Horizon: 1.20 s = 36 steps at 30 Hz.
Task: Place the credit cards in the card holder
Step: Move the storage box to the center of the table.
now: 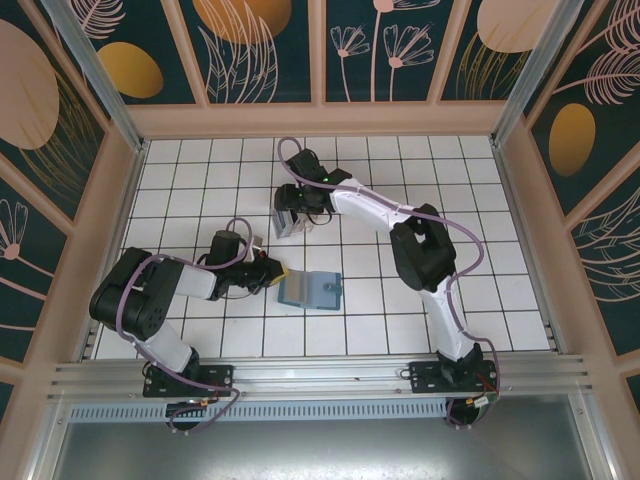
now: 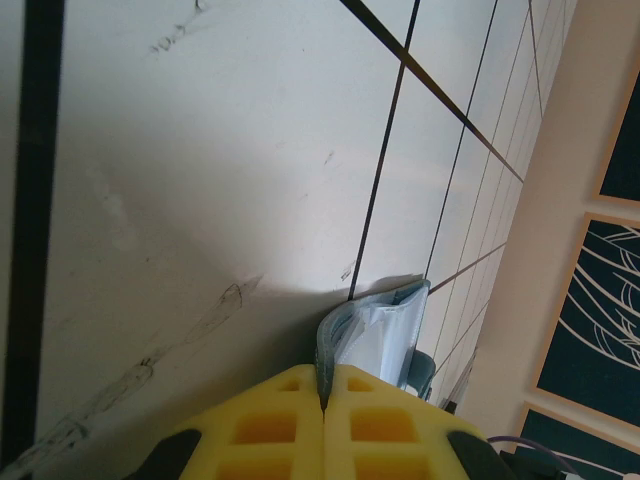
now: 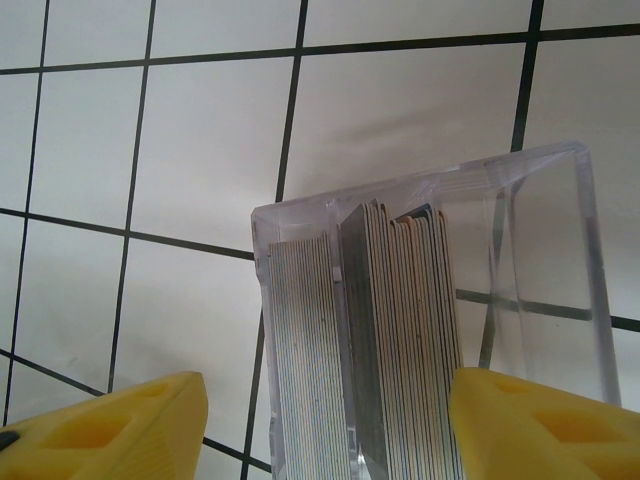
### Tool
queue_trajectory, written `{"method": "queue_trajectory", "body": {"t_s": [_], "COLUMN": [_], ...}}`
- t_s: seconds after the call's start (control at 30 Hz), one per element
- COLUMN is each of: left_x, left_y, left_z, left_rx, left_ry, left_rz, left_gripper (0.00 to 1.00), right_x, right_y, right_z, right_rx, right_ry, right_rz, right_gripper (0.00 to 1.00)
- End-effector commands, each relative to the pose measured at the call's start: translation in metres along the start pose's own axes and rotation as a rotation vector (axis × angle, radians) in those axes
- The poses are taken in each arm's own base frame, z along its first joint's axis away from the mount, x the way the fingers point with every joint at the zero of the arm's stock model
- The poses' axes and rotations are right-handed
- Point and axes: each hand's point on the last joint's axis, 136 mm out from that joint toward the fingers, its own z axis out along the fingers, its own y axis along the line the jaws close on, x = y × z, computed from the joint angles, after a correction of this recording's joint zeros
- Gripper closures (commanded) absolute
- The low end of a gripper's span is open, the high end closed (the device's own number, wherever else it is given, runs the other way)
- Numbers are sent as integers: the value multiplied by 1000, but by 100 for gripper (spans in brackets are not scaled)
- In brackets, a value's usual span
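White tiled table [image 1: 200, 170]. Teal card holder [image 1: 312, 291], soft, squarish, lies near table centre, a bit twd near edge; L gripper [image 1: 279, 272] pinched shut on its left edge. Clear box [image 3: 545, 240] sits just beyond, twd far edge, w/ grey-silver, pale-striped credit cards [image 3: 400, 340] stood on edge inside. R gripper [image 3: 325, 430] jaws wide apart, astride the cards, gripping nothing.
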Motion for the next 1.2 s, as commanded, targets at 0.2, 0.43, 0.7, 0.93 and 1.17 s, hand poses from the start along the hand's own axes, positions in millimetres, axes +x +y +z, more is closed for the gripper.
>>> {"method": "queue_trajectory", "body": {"t_s": [0.2, 0.43, 0.7, 0.93, 1.17], "left_x": [1, 2, -1, 0, 0], "left_y": [5, 6, -1, 3, 3], "left_z": [3, 6, 5, 5, 6], "left_rx": [-7, -5, -5, -7, -7], "left_ry": [5, 23, 21, 21, 21], "left_rz": [-5, -16, 4, -4, -4], "left_gripper": [99, 99, 99, 99, 99], "right_x": [-3, -18, 4, 19, 20], "right_y": [7, 4, -10, -8, 18], "right_z": [-3, -10, 12, 22, 13], "right_rx": [27, 84, 135, 124, 24], "right_ry": [-15, -56, 0, 53, 60], "right_rz": [-23, -49, -45, -49, -50], "right_gripper": [33, 33, 32, 32, 35]}}
